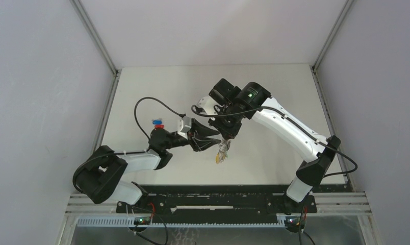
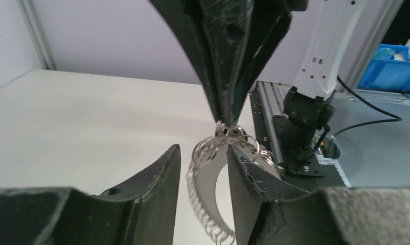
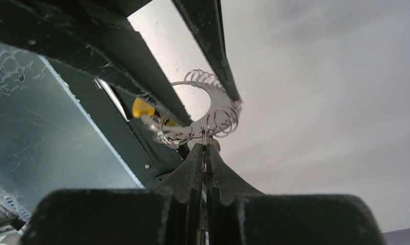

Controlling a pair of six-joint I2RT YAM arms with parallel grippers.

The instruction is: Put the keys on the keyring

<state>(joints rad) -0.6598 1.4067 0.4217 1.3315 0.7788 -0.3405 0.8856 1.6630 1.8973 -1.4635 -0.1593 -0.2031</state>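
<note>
**Top view:** Both arms meet over the middle of the table. The left gripper and right gripper are tip to tip. The keyring dangles just below them, clear of the surface. The blue- and red-headed keys lie apart, behind the left arm (not the task's pair).

**Left wrist view:** The left fingers are spread and the chain loop hangs in the gap between them, with no firm grip evident. The right gripper comes down from above, clenched on the small rings at the loop's top, so the keyring hangs from it.

**Right wrist view:** The right pads press together on a thin metal sliver beside the rings. The yellow strip sits near a left finger. The black-headed key cannot be made out, on the ring or off.

**Judgement:** The keyring is up and presented. Threading is unconfirmed and the step in hand is likely the left gripper taking the keyring from the right.
</note>
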